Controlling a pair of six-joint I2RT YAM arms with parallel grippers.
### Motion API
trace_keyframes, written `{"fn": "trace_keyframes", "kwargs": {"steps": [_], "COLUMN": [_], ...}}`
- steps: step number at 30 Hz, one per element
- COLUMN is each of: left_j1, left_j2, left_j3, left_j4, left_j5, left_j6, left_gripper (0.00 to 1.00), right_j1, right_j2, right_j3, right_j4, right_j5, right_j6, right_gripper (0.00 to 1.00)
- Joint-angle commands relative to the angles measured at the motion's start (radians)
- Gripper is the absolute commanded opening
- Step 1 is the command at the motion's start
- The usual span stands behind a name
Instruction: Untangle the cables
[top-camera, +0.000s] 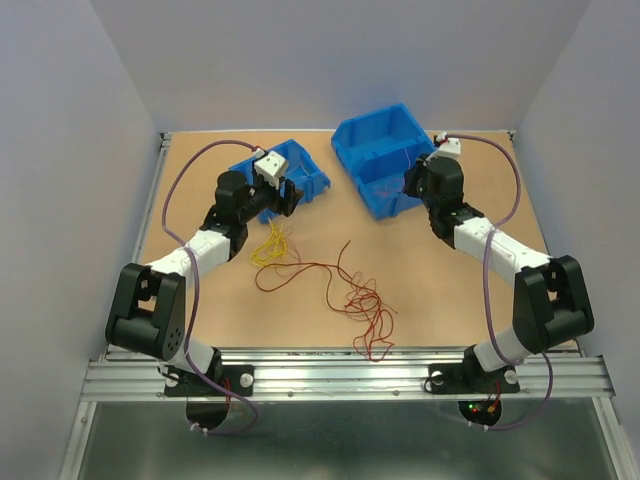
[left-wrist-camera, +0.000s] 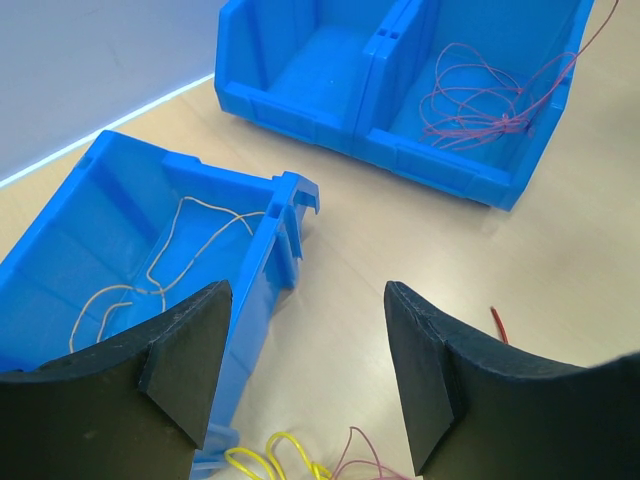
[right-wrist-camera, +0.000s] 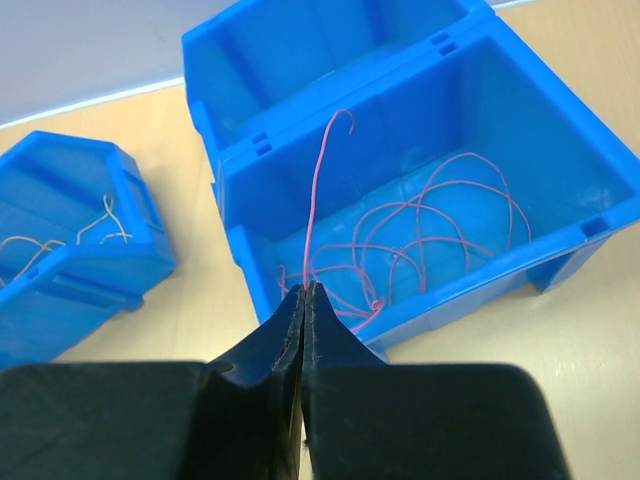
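The loose cables lie on the bare wooden tabletop (top-camera: 450, 290) between the two arms. A tangle of thin, curly red and dark red wires (top-camera: 365, 305) sits near the front edge, with one long strand trailing left towards a small bundle of thin yellow wire (top-camera: 270, 245). The yellow bundle lies just in front of the small blue plastic bin (top-camera: 310, 175).

A looped pink wire (right-wrist-camera: 420, 240) rests in the compartment of the two-compartment blue plastic bin (right-wrist-camera: 340, 95) that is nearer the arms. A pale, thin wire (left-wrist-camera: 150, 270) lies inside the small blue bin.

The right gripper (right-wrist-camera: 303, 295) is clenched. Its black fingertips meet on one strand of the pink wire, which rises from the pinch and ends in a small hook above the bin's front wall.

The left gripper (left-wrist-camera: 305, 300) is released, with its jaws spread wide. It hangs over the corner of the small blue bin and grasps nothing.
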Motion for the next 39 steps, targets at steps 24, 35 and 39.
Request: {"fn": "trace_keyframes", "kwargs": {"steps": [24, 35, 39], "left_j1": [-0.039, -0.046, -0.052], "left_j2": [-0.029, -0.044, -0.047], "left_j3": [0.003, 0.003, 0.0], "left_j4": [0.022, 0.012, 0.007], "left_j5": [-0.033, -0.027, -0.025], "left_j6": [0.063, 0.067, 0.069], "left_gripper": [0.73, 0.74, 0.74], "right_j1": [-0.048, -0.045, -0.039], "right_j2": [0.506, 0.513, 0.477], "right_j3": [0.593, 0.574, 0.535], "right_j4": [-0.463, -0.552, -0.603], "right_j5": [0.065, 0.016, 0.02], "right_j6": [0.114, 0.074, 0.051], "right_gripper": [0.01, 0.05, 0.05]}}
